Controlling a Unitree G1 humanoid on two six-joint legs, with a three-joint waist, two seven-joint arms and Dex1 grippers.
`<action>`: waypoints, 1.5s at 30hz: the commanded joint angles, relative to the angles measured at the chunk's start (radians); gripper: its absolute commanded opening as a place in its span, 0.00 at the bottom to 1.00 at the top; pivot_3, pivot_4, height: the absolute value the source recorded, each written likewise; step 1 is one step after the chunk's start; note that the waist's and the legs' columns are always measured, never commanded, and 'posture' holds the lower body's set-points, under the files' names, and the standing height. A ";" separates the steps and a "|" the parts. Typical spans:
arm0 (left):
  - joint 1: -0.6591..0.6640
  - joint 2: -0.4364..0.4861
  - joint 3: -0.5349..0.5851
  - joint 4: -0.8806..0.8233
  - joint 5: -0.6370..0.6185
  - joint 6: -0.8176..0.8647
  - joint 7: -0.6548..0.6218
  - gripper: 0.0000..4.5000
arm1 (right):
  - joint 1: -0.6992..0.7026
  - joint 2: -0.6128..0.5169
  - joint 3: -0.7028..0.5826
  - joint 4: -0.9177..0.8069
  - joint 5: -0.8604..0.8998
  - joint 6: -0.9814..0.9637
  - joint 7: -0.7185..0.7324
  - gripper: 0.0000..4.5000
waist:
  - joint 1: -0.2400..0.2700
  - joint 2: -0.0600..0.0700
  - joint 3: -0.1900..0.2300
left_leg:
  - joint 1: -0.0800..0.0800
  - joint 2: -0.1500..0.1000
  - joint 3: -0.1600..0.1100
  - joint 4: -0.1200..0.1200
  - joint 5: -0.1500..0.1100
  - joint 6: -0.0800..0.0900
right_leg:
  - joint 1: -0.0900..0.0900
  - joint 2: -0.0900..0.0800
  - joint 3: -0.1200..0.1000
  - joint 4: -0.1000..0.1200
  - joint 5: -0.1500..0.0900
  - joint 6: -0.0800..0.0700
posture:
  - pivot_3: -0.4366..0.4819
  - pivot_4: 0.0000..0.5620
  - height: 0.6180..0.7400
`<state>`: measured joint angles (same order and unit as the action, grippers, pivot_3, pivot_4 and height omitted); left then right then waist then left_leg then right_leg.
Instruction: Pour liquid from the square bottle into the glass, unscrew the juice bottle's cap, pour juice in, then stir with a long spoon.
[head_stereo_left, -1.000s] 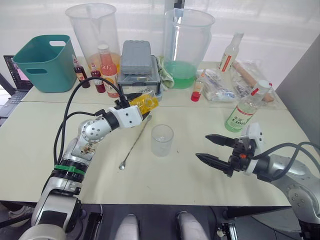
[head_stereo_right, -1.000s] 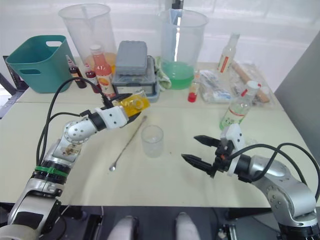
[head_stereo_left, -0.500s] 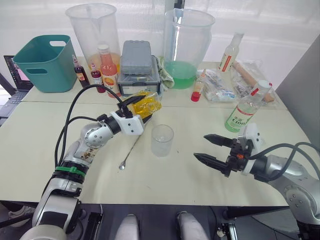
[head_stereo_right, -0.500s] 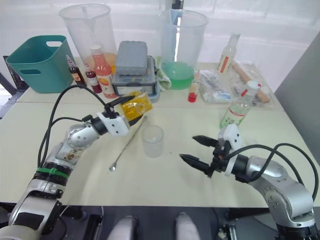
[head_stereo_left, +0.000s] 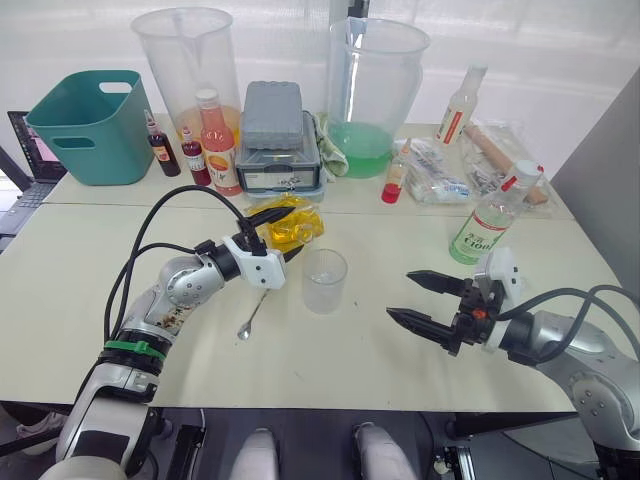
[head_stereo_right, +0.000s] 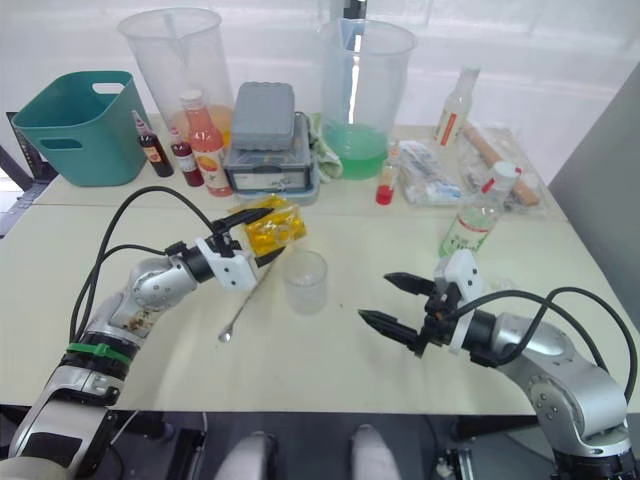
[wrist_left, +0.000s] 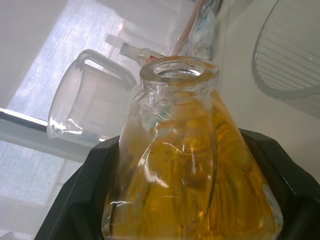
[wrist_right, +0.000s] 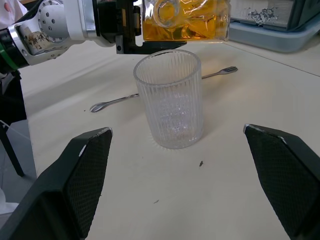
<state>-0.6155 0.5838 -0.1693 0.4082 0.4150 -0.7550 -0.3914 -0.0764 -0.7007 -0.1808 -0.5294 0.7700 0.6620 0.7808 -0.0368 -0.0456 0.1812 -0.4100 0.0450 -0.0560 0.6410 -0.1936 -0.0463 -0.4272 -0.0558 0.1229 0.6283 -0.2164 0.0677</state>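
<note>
— Two grippers are over the cream-coloured bench (head_stereo_left: 90, 290). What does each one have?

— Left gripper (head_stereo_left: 272, 232) is clamped on the squat clear square bottle (head_stereo_left: 290, 222), one black finger on each flat side. That bottle is tipped well over, and its open neck (wrist_left: 177, 70), with no stopper in it, points toward the small clear ribbed glass (head_stereo_left: 324, 280). Bright yellow-orange liquid (wrist_left: 192, 165) fills its body. Right gripper (head_stereo_left: 428, 300) grasps nothing; its two fingers are spread wide, low over the bench near its front edge, and they point at the glass.

— Where is the glass?

— Upright at about the middle of the bench, just beside and below the tilted bottle, apart from the right gripper. It looks empty.

— And the other task things?

— Lying flat beside the glass, on the left arm's side and partly under that arm, is the thin long silver metal spoon (head_stereo_left: 258, 307), bowl toward the front edge. Standing toward the right edge is the tall slim juice bottle with the green-and-white label (head_stereo_left: 489, 222), its small white cap (head_stereo_left: 526, 173) on.

— Anything along the back edge?

— Yes: a teal plastic tub (head_stereo_left: 92, 124) at the back left corner, two big clear pitchers (head_stereo_left: 186, 60), one of them holding green fluid, and a grey box (head_stereo_left: 273, 115).
</note>
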 joint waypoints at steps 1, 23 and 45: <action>-0.045 0.012 0.035 -0.080 -0.003 -0.064 0.068 0.62 | -0.005 -0.003 -0.007 -0.027 0.011 -0.005 -0.002 0.99 | 0.000 0.000 0.000 | 0.000 0.000 0.000 0.000 0.000 0.000 | 0.000 0.000 0.000 0.000 0.000 0.000 | 0.48 0.27 0.99; -0.110 0.009 -0.009 -0.094 0.309 -0.116 0.346 0.62 | 0.018 -0.014 -0.024 -0.017 -0.011 -0.034 0.015 0.99 | 0.002 0.000 0.000 | 0.001 -0.001 0.000 0.000 0.000 0.000 | 0.001 -0.001 0.000 0.000 0.000 0.001 | 0.48 0.27 0.99; -0.116 0.022 -0.022 -0.090 0.349 -0.103 0.391 0.62 | 0.038 -0.009 -0.023 -0.015 -0.011 -0.044 0.020 0.99 | 0.002 0.000 0.000 | 0.001 -0.001 0.000 0.001 0.000 0.000 | 0.001 -0.001 0.000 0.001 0.000 0.001 | 0.48 0.27 0.99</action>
<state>-0.6705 0.5974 -0.2203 0.3873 0.7982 -0.8497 -0.0564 -0.0351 -0.7056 -0.1762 -0.5286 0.7575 0.6480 0.7952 -0.0344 -0.0456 0.1812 -0.4091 0.0441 -0.0559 0.6415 -0.1936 -0.0464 -0.4263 -0.0567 0.1229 0.6292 -0.2160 0.0686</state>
